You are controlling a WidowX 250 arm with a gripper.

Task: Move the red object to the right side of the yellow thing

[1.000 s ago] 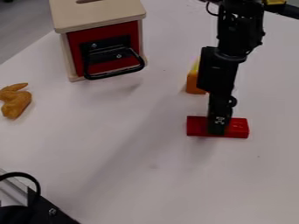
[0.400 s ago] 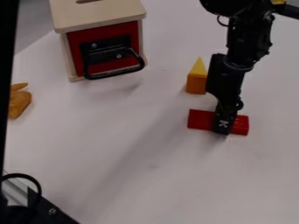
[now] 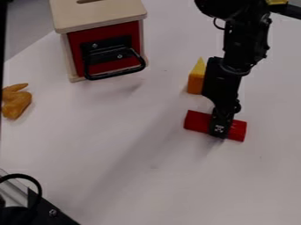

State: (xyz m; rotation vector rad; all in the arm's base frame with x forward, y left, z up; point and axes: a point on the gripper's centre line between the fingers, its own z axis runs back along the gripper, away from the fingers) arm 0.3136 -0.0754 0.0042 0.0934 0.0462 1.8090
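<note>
Nearest, left of the gripper (image 3: pixel 218 132), is black gear (image 3: pixel 44 210), cut off. The gripper is closed on the red block (image 3: pixel 197 121), hiding its middle. Left lies an orange figure (image 3: pixel 16 103); behind, the arm (image 3: pixel 240 52) partly covers the yellow thing (image 3: pixel 196 80); farther, a cropped box (image 3: pixel 100 19).

My arm (image 3: pixel 247 39): black, rounded upper housing (image 3: pixel 226 6), thin looped cable (image 3: pixel 215 24), boxy midsection (image 3: pixel 219 79). My gripper (image 3: pixel 218 133): black, small pale patterned marking (image 3: pixel 219 128).
</note>
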